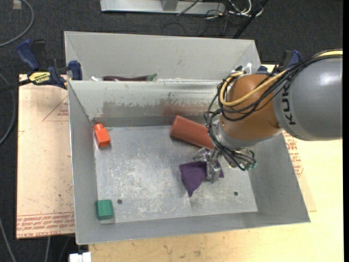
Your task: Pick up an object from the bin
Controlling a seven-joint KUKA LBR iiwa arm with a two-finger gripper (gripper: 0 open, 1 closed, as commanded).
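Observation:
My gripper (211, 170) is low in the right half of the bin, its metal fingers right at the upper right edge of a purple cloth-like piece (192, 178) that lies crumpled on the floor. The fingers touch or overlap the purple piece. A reddish-brown cylinder (188, 131) lies tilted just behind the gripper, near the back wall, its right end hidden under the wrist.
An orange block (101, 135) sits at the back left of the bin floor. A green cube (104, 209) rests in the front left corner. The arm's orange cover and cables hang over the right side of the bin.

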